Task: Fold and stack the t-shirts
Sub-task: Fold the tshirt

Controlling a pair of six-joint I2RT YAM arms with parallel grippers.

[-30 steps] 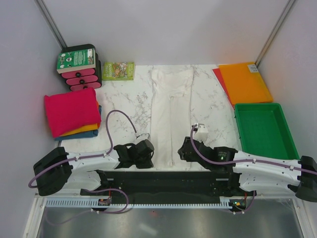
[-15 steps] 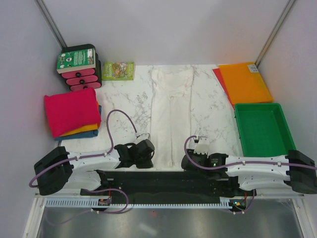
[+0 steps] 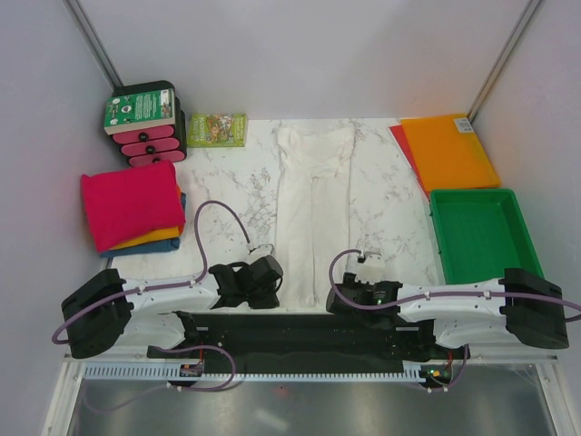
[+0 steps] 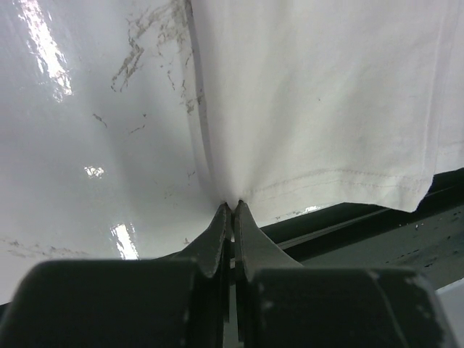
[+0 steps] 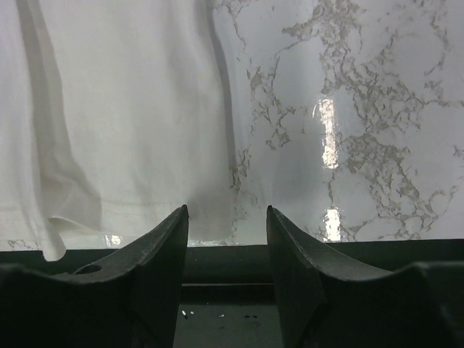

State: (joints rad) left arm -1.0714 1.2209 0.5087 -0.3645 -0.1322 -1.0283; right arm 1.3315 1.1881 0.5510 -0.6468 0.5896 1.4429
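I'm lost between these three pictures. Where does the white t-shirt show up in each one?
Top view: the white t-shirt lies lengthwise mid-table, its hem toward the two arms.
Left wrist view: it fills the upper right, with its hem pinched in the shut left fingers.
Right wrist view: it fills the upper left, ahead of the open right fingers.
Shared landmark: the marble tabletop showing beside the shirt.
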